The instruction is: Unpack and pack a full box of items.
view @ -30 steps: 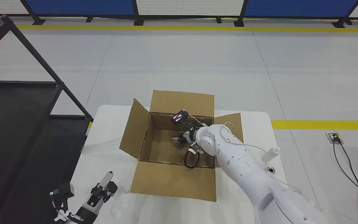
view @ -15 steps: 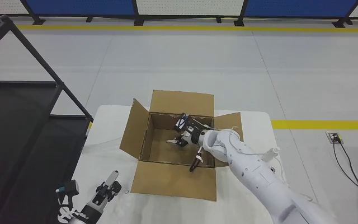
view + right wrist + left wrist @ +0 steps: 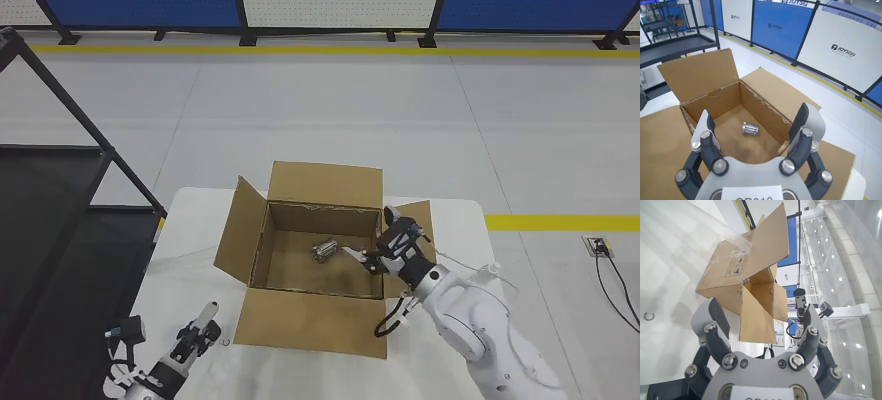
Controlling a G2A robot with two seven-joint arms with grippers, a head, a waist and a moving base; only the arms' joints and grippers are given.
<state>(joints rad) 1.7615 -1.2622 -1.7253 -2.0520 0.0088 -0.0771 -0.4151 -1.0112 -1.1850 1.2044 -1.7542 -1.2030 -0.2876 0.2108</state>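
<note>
We logged the right gripper (image 3: 755, 111) wide open and empty, hanging over the right wall of the open box (image 3: 310, 325), by its far right corner. The only item we saw inside was one metal part (image 3: 750, 129), a short ribbed cylinder with a flanged end, lying on its side on the box floor near the middle. The key relation: the part lay below and ahead of the right gripper, well apart from both fingers. Its long axis ran roughly along the line between the two fingertips, slightly skewed. We judged that closing as posed would press on the part's ends, so the wrist probably needed a turn to take it across the barrel. The left gripper (image 3: 761, 306) was also spread wide and held nothing. It sat low at the near left edge of the table (image 3: 190, 230), outside the box and well apart from it. The right arm was clearly the nearer one to the part. A small C-shaped ring (image 3: 649, 316) lay on the table beside the left gripper. For writing, we noted black handling symbols (image 3: 735, 267) printed on the box's outer wall and a logo repeated on the panels (image 3: 843, 50) behind. Each gripper body carried a white label cut off at the edge, which we did not transcribe.
</note>
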